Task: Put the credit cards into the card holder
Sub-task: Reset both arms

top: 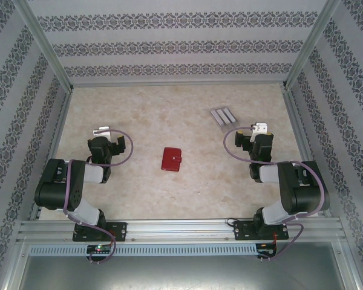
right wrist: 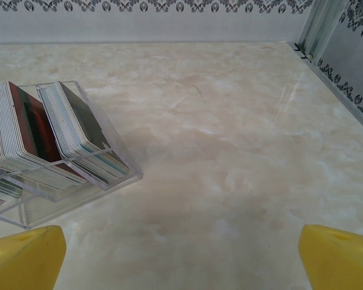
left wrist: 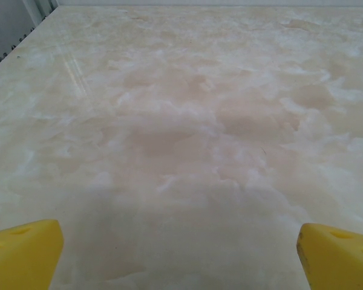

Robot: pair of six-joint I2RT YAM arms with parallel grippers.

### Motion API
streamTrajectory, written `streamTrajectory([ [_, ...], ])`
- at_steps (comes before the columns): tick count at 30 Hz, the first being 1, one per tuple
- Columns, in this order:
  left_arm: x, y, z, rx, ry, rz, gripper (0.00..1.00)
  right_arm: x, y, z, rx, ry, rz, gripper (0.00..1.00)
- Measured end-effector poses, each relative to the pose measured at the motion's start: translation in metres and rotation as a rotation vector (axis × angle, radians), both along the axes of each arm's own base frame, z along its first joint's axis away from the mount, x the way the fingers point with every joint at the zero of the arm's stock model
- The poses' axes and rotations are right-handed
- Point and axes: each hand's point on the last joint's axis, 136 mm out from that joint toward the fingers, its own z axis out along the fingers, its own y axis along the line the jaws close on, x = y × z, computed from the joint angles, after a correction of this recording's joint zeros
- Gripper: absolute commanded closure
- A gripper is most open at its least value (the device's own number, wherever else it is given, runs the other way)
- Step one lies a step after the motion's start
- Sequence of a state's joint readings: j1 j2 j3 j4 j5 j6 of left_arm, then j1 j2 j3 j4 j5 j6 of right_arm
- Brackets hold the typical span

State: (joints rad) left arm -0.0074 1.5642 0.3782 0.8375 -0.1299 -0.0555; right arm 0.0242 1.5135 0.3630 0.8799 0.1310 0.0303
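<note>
The card holder, a small red wallet lying shut, sits mid-table between the two arms. The credit cards appear from above as three light-grey strips at the back right. In the right wrist view the credit cards are stacks standing on edge, just left of my right gripper's path. My left gripper hovers left of the wallet, open, with yellow fingertips wide apart over bare table. My right gripper is open too, its gap empty, close to the cards' right.
A clear acrylic tray holds the card stacks. Aluminium frame posts and patterned walls enclose the marble-look tabletop on three sides. A frame rail runs along the table's right edge.
</note>
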Motion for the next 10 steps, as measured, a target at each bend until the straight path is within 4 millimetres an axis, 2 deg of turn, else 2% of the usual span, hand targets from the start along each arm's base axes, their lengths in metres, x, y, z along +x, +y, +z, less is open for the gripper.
streamTrajectory([
  [10,0.0002,-0.0006,0.0001,0.002,0.0,-0.005,0.0,0.0,0.0,0.0,0.0,0.0,0.0,0.02],
])
